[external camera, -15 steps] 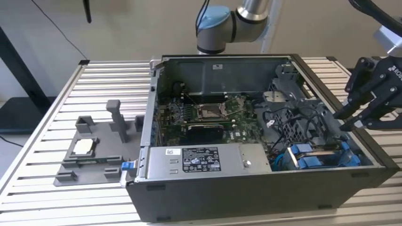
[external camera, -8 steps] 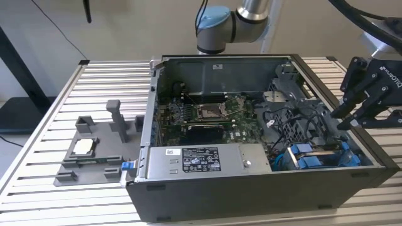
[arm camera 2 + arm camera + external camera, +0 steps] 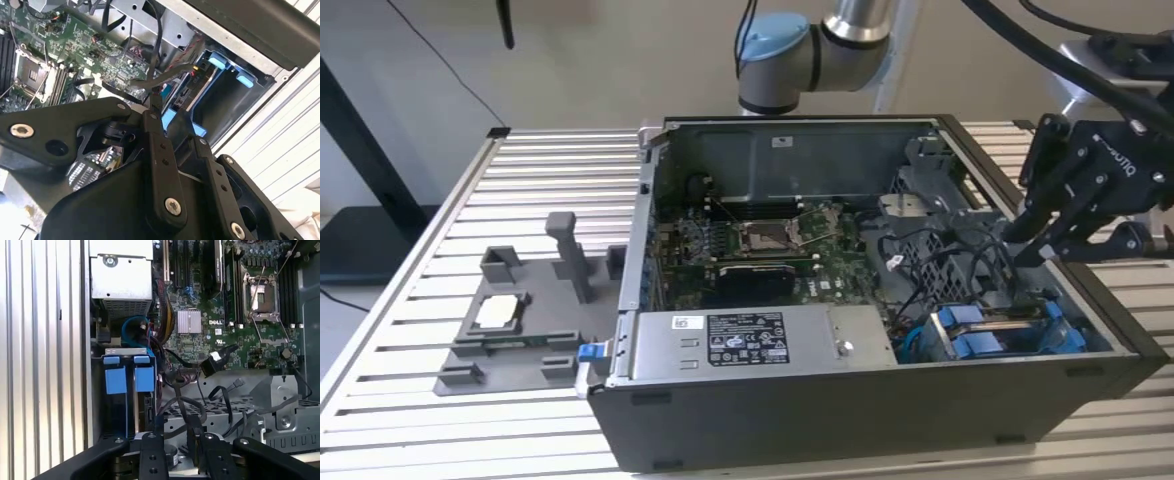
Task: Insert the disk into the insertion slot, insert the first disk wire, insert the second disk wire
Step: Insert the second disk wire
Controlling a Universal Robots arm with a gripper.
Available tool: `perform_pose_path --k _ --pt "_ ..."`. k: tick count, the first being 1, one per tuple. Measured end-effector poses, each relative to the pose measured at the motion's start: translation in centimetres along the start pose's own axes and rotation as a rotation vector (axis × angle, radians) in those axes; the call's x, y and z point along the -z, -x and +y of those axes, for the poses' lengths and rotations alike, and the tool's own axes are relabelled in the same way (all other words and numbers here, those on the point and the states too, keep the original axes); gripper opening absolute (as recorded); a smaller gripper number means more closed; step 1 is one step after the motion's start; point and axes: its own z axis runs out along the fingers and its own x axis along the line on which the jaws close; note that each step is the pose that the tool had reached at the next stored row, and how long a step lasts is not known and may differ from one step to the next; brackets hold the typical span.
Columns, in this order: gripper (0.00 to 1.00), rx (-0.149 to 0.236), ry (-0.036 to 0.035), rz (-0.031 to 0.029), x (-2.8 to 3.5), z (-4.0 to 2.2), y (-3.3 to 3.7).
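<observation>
The disk [image 3: 998,338] sits in its bright blue carrier [image 3: 127,378] down in the insertion slot [image 3: 1075,338], the dark metal bay at the case's near corner on the exterior view's right. My black gripper [image 3: 1014,254] hangs tilted just above that bay, reaching in among loose black disk wires [image 3: 945,262]. In the second wrist view the gripper [image 3: 167,112] points at the blue carrier [image 3: 216,62], and a grey flat wire [image 3: 170,75] crosses just past its tip. In the first wrist view the gripper [image 3: 177,439] sits among a tangle of wires [image 3: 176,382].
The open case [image 3: 854,400] lies on a slatted metal table [image 3: 534,170]. Inside are the motherboard [image 3: 767,240] and a grey power-supply box [image 3: 747,345]. A grey fixture [image 3: 520,320] stands on the exterior view's left. The arm's base [image 3: 787,50] rises behind the case.
</observation>
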Motion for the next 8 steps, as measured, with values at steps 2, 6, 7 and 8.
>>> perform_pose_path --k 2,6,7,8 --pt "0.33 0.000 -0.0051 -0.0003 -0.08 0.39 0.23" --pt "0.33 0.001 -0.0182 -0.0009 -0.24 1.15 0.70" --pt "0.33 0.001 -0.0221 -0.0012 -0.28 1.34 0.81" --pt "0.33 0.001 -0.0259 -0.0013 -0.32 1.53 0.93"
